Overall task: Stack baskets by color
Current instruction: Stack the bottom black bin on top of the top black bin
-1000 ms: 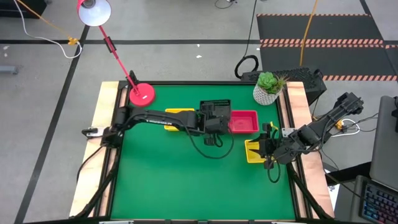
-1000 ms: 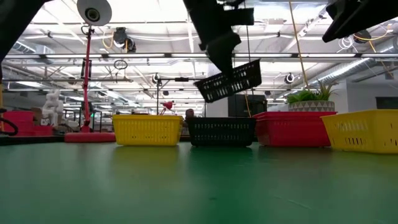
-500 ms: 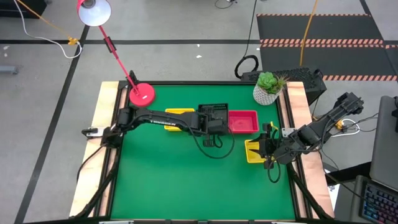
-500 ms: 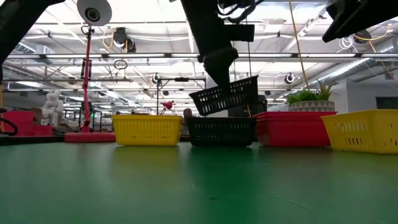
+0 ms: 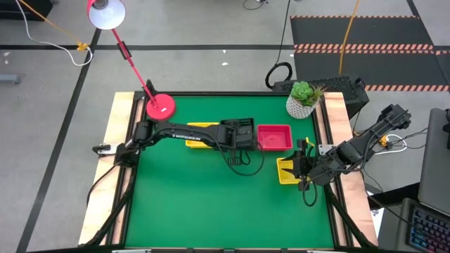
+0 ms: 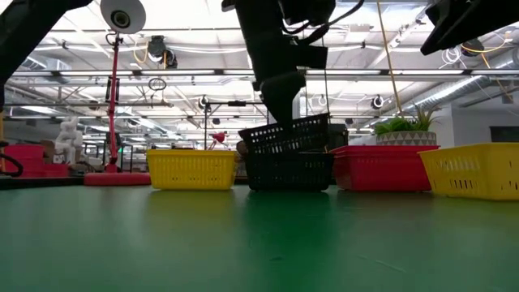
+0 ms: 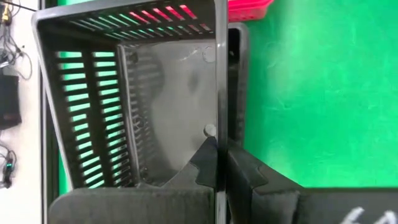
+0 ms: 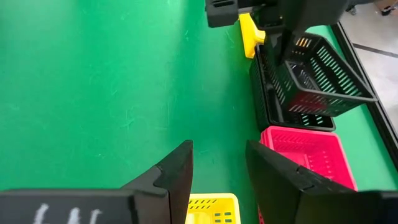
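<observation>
**Black basket held tilted over another black basket**

High view: the left tool (image 5: 240,136) reaches across the green desk (image 5: 197,204) to the back row, where it grips a small black slotted plastic basket (image 5: 242,128). This lies between a yellow slotted plastic basket (image 5: 197,135) and a red slotted plastic basket (image 5: 275,137). The right tool (image 5: 304,169) waits near the desk's right edge over a second yellow basket (image 5: 285,171).

Low view: the held black basket (image 6: 285,135) hangs tilted, its lower end touching or just inside a second black basket (image 6: 289,171) standing on the desk.

Left wrist view: the left tool's fingers (image 7: 206,163) pinch narrowly on the held basket's side wall (image 7: 220,81).

Right wrist view: the right tool's fingers (image 8: 176,174) stand apart, holding nothing.
</observation>
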